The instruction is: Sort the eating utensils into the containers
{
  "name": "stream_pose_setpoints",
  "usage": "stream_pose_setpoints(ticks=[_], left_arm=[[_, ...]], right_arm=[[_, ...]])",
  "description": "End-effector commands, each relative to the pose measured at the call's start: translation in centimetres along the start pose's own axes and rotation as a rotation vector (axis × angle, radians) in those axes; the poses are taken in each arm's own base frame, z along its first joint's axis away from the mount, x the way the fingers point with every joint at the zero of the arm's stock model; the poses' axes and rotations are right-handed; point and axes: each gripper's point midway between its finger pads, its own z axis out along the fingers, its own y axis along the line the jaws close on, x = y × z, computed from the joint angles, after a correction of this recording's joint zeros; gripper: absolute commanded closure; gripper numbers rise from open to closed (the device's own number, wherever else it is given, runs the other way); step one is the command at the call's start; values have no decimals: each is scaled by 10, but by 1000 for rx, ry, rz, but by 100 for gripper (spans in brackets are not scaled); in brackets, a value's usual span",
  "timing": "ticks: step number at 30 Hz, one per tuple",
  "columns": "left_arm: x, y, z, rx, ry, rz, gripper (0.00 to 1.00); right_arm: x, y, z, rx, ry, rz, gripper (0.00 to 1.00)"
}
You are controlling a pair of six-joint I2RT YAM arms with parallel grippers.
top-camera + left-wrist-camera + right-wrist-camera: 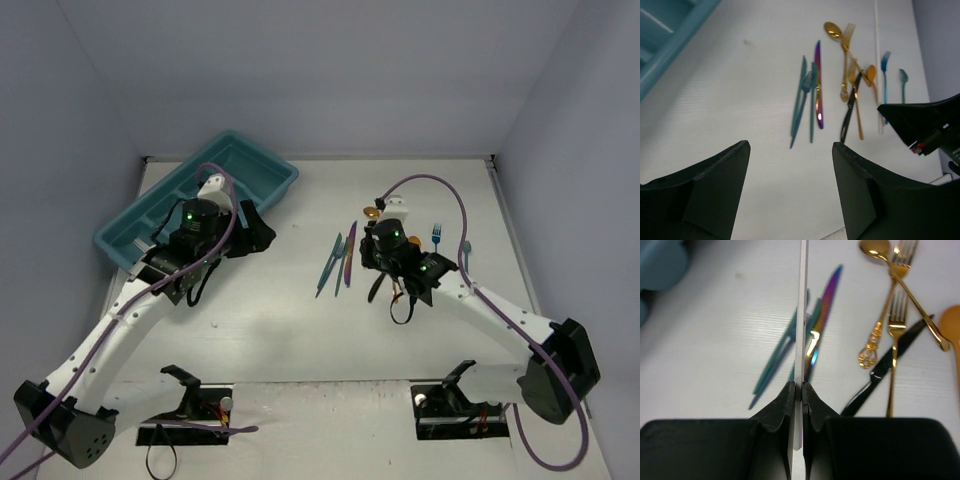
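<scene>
The slim white utensil (801, 315) is seen edge-on, running to 12 o'clock from the right gripper (801, 390), whose fingers are pinched tight on its near end. It looks light, stiff and smooth. Gripped so far from its middle it could swivel, so a hold nearer mid-length would be steadier.

Teal pieces (785, 345) lie at its 9 o'clock, the iridescent knife (822, 315) just beside it at 1. Gold forks (896, 325) and a black knife (890, 362) lie at 3.

The left gripper (791, 146) hangs with fingers wide apart, holding nothing.

The tray (266, 156) sits at 10 o'clock on the pale, faintly ribbed table (300, 340). Plain walls (330, 70) close in three sides.
</scene>
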Motion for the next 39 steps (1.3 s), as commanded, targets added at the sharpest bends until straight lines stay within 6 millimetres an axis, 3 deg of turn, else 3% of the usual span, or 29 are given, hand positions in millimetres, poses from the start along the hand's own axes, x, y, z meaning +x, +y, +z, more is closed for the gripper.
stream_pose_setpoints(ticks=[1, 8, 20, 23, 25, 28, 31, 33, 36, 39], left_arm=[[-34, -67, 12, 153, -123, -63, 36], [-43, -126, 30, 258, -153, -48, 36], [-34, -142, 65, 210, -136, -61, 37], [-27, -143, 71, 196, -119, -67, 47], [-24, -146, 73, 196, -114, -69, 67], [-23, -143, 73, 178, -113, -70, 89], [-22, -137, 71, 157, -117, -76, 98], [-23, -133, 68, 142, -126, -83, 100], [-24, -119, 64, 94, -144, -76, 100], [-35, -87, 60, 9, -169, -91, 100]], right_arm=[[-33, 58, -45, -218, -113, -57, 100], [-51, 97, -83, -408, -186, -58, 100], [-60, 119, -103, -514, -224, -49, 100], [-62, 120, -104, -517, -230, -45, 100], [-62, 119, -103, -513, -234, -43, 100], [-63, 120, -103, -516, -237, -42, 100], [-61, 120, -101, -510, -235, -44, 98], [-60, 120, -100, -509, -231, -44, 90], [-61, 118, -98, -496, -235, -35, 58], [-60, 111, -96, -468, -242, -28, 43]])
